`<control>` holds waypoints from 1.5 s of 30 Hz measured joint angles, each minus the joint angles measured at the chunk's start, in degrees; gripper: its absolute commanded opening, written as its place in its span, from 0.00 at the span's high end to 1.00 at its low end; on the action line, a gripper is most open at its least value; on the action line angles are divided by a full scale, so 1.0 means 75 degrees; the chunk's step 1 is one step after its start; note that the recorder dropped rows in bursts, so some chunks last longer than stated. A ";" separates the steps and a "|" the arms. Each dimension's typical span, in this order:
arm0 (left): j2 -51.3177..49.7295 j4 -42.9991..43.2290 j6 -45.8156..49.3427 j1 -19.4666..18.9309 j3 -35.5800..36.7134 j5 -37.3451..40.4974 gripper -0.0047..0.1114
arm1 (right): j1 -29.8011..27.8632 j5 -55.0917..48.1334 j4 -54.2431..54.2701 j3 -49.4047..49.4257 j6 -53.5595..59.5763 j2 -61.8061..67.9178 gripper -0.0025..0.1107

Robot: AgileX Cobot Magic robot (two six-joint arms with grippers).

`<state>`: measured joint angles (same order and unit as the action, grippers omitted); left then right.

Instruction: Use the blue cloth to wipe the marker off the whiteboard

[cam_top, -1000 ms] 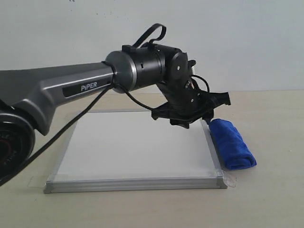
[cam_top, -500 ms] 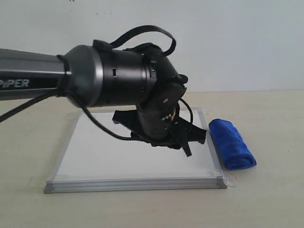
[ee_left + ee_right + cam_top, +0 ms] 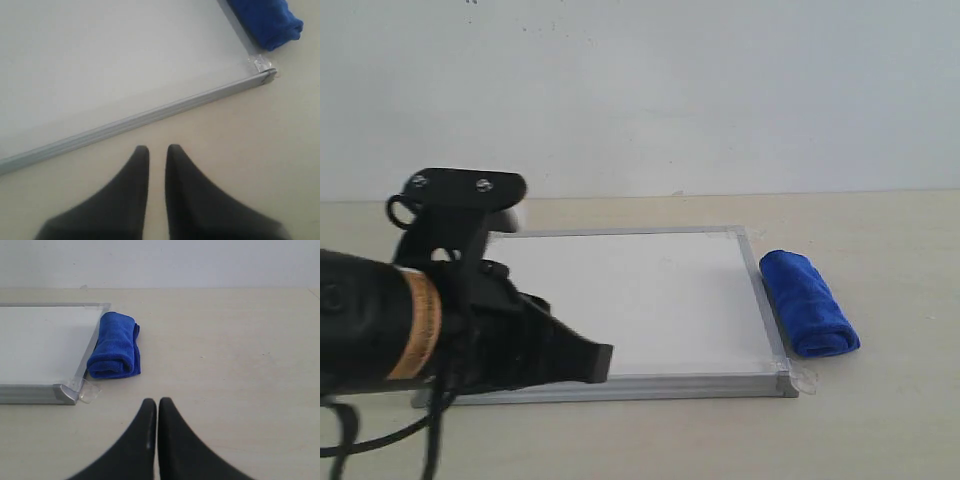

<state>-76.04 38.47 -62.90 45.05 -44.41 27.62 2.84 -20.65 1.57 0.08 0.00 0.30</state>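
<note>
The whiteboard (image 3: 640, 290) lies flat on the table, and no dark red marker line shows on its white surface in any view. The blue cloth (image 3: 808, 303) rests rolled up on the table, against the board's right frame edge, with no gripper on it. My left gripper (image 3: 157, 148) hovers over bare table just in front of the board's front frame (image 3: 150, 116). Its fingers stand a narrow gap apart and hold nothing. My right gripper (image 3: 157, 401) is shut and empty over the table, to the right of the cloth (image 3: 115, 345) and nearer than it.
The left arm's dark body (image 3: 470, 330) fills the front left of the exterior view and hides the board's front left corner. A scrap of clear tape (image 3: 89, 391) sticks out at the board's front right corner. A pale wall stands behind the table.
The left arm has swung from above the board's far right, beside the cloth, across the board to the front left. The cloth has stayed where it was.
</note>
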 measured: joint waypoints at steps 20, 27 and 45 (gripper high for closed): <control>0.5040 -0.0339 -0.0604 0.0000 0.1967 0.0001 0.93 | 0.0000 0.0000 0.0000 0.0000 0.0000 0.0000 0.97; 0.5848 -0.0338 0.0160 0.0000 0.1979 0.0157 0.93 | 0.0000 0.0000 0.0000 0.0000 0.0000 0.0000 0.97; 0.9157 -0.0204 0.0606 -0.0044 0.2005 0.2707 0.93 | 0.0000 0.0000 0.0000 0.0000 0.0000 0.0000 0.97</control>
<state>-7.36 36.94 -58.35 44.72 -29.37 47.93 2.84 -20.65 1.57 0.08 0.00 0.30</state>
